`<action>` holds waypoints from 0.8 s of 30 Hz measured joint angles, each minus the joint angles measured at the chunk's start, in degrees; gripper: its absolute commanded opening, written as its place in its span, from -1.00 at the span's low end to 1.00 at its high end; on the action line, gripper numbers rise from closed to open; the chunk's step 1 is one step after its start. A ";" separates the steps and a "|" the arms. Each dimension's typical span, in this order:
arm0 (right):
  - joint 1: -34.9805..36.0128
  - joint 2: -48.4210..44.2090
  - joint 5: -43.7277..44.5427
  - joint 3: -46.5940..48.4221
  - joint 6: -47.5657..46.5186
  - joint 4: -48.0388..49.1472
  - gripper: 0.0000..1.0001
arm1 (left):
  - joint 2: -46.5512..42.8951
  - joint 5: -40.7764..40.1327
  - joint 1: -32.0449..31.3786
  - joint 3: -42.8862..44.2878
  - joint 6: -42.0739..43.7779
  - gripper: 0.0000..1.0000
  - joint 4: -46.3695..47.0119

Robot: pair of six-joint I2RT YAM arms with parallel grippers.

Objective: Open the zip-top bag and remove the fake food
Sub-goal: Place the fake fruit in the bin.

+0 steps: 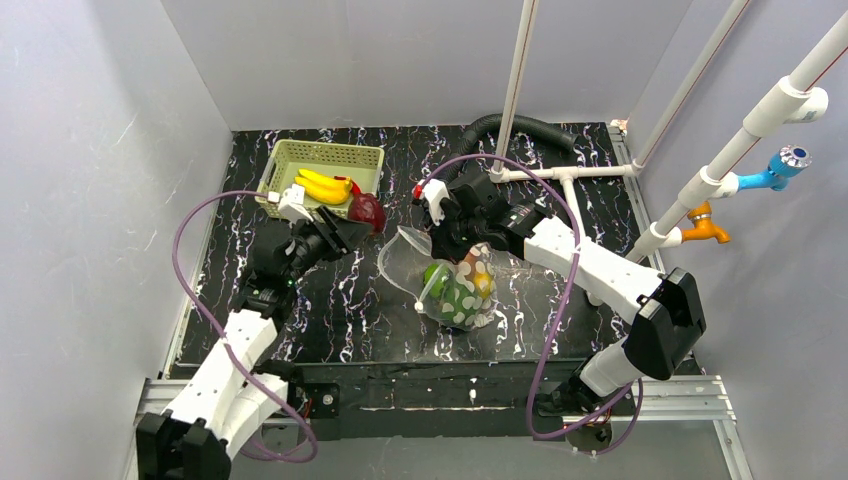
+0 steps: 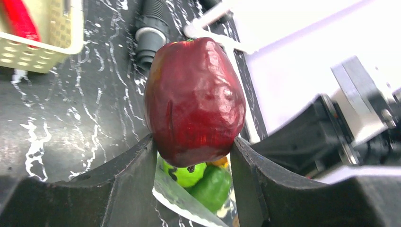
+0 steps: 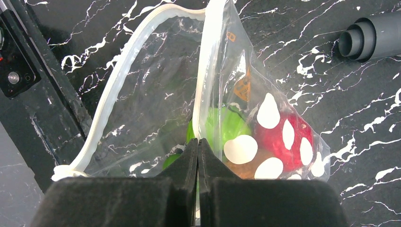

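**Right arm.** The right gripper (image 3: pixel 199 147) had its jaws pressed together on 1 lip of the zip-top bag (image 3: pixel 151 94), at the zip strip. This held that edge up so the mouth gaped toward the left. The hold was judged to be an anchor, since the floppy plastic would otherwise collapse or drag along with each item withdrawn.

**Bag.** It lay near the middle of the table (image 1: pixel 330 325), with its loaded end resting on the surface.

**Left arm.** The left gripper (image 1: pixel 350 225) had its jaws partly spread and clamped on the 2 sides of a red apple (image 2: pixel 195 101). The apple was carried clear of the surface, between the bag mouth and the pale green basket (image 1: pixel 300 152) at far left.

**Basket.** A banana (image 1: pixel 325 186) lay in it, so it was judged to be the deposit point.

**Contents outstanding.** A green piece (image 3: pixel 229 125) and a red piece (image 3: pixel 279 137), at least, were inside the bag. Removal was judged incomplete.
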 measured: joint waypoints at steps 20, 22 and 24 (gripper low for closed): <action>-0.02 0.00 -1.11 -0.02 0.02 0.28 -0.97 | 31.80 -3.15 19.45 12.96 -2.93 -1.00 5.75; -0.02 0.00 -1.14 -0.02 0.02 0.28 -0.97 | 34.86 -3.56 20.00 16.92 -2.93 -1.00 4.02; -0.02 0.00 -1.18 -0.02 0.04 0.31 -0.97 | 37.86 -4.13 20.11 20.72 -2.99 -1.00 1.75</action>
